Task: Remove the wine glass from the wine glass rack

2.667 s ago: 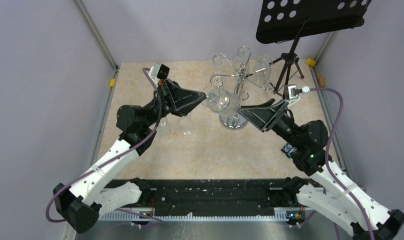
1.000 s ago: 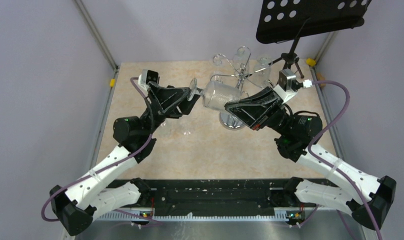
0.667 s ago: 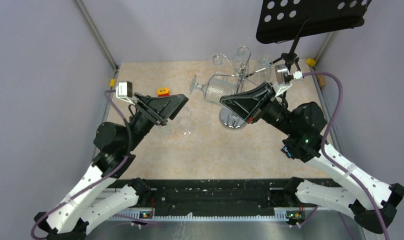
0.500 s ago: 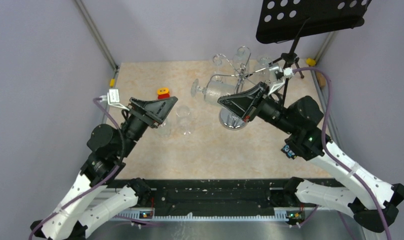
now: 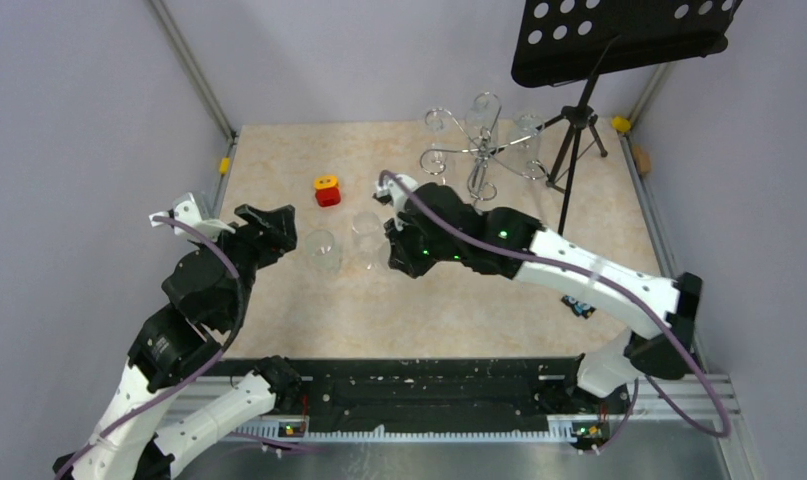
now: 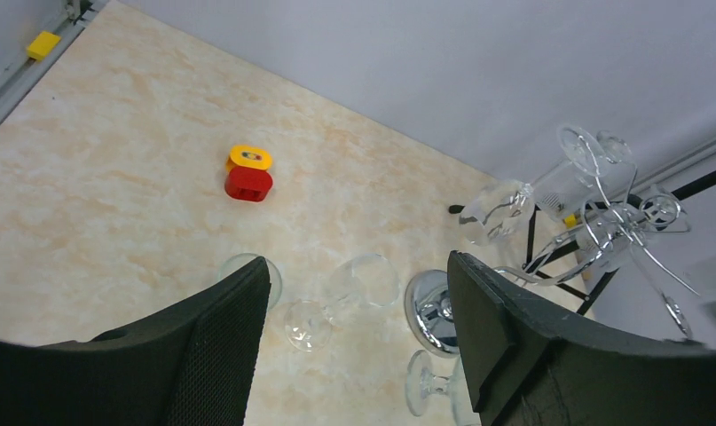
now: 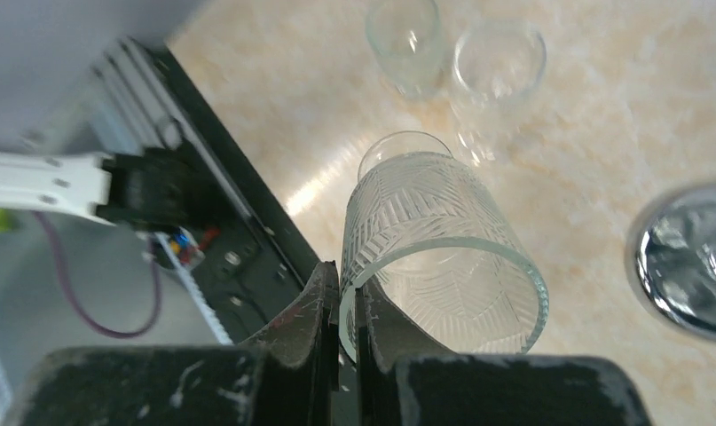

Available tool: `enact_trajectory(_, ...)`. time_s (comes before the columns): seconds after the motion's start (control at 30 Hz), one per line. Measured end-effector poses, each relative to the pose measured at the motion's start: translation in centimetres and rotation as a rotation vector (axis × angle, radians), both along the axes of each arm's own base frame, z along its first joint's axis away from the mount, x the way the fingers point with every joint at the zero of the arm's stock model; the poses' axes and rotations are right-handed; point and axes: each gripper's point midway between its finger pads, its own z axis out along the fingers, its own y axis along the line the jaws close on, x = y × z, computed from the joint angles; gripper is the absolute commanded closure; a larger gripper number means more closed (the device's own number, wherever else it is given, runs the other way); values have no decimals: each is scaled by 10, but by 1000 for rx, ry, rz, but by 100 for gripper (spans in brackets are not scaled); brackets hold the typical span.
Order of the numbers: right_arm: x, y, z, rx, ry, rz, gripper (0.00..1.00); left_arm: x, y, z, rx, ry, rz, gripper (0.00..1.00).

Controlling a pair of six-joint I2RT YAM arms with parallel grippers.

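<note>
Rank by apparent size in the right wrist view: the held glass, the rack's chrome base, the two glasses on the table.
1. held glass, though it is nearest the camera.
2. rack's chrome base, partly cut off by the frame.
3. glass at the top edge and glass beside it: the latter looks larger.

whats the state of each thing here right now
wine glass rack: upright, other glasses hanging on it
wine glass: off the rack, gripped by its rim
right gripper: shut on the wine glass
left gripper: open, empty
two loose glasses: upright on the table
music stand: upright
</note>
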Motion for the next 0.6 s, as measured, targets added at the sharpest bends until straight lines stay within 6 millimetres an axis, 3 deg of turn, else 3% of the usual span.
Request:
enact_trajectory(0.07, 7, 0, -40, -154, 12, -17, 100, 0, 2, -2, 20, 6, 9, 23)
enact_trajectory(0.2, 19, -13, -94, -379, 16, -45, 100, 1, 5, -4, 47, 12, 23, 23)
enact_trajectory(0.37, 33, -20, -119, -503, -33, -56, 100, 1, 7, -4, 59, 11, 28, 22)
enact_trajectory(0.6, 51, -11, -168, -615, -34, -39, 100, 1, 7, -5, 73, 11, 27, 21)
